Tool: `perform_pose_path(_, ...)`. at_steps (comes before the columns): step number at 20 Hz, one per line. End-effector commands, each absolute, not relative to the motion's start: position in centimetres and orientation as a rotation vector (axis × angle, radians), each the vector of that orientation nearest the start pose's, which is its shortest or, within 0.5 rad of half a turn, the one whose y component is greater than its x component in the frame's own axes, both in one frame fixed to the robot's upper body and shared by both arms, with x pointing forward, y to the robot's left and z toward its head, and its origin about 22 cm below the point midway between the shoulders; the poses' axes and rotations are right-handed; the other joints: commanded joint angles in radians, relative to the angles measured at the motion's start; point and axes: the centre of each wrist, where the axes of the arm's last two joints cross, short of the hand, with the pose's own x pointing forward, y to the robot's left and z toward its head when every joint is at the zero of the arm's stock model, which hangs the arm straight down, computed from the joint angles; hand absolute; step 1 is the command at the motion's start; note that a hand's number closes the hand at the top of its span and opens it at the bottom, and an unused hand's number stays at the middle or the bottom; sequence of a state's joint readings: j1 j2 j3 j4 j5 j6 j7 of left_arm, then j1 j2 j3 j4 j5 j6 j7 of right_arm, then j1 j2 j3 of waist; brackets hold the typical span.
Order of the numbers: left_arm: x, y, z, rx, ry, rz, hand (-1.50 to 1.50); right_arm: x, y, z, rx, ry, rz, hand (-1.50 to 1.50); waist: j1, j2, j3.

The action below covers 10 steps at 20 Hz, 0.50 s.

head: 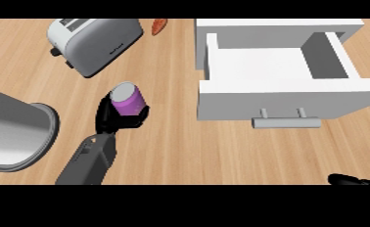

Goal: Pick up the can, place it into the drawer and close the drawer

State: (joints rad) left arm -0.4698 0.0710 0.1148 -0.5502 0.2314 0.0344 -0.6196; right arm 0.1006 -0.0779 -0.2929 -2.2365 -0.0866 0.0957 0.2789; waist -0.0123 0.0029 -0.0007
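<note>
A purple can (128, 99) with a silver top stands on the wooden counter, left of the drawer. My left hand (115, 116) is curled round its lower part from the near side, hiding its base. The white drawer (278, 101) is pulled open at the right, its inside bare, with a grey bar handle (286, 122) on its front. Only a bit of my right hand (347, 179) shows at the lower right corner.
A silver toaster (94, 42) lies at the back left. A large grey pot (25, 133) sits at the left edge. A small orange item (159, 26) lies near the back, between the toaster and the drawer cabinet.
</note>
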Motion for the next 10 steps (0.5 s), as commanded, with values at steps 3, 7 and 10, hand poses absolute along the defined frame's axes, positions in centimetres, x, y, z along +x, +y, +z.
perform_pose_path(3,34.4,21.5,-7.9,-0.068,-1.638,0.121,1.5,16.5,-30.2,14.0,-0.25,-1.864,-0.039,-1.5,0.003,-0.002,0.0)
perform_pose_path(7,36.8,18.5,-3.7,-0.101,-1.618,0.043,1.5,15.9,-31.1,14.6,-0.276,-1.866,-0.064,-1.5,0.01,-0.007,0.002)
perform_pose_path(10,37.9,16.7,-1.3,-0.118,-1.666,0.006,1.5,17.0,-30.1,13.9,-0.293,-1.87,-0.06,-1.5,0.013,-0.005,0.001)
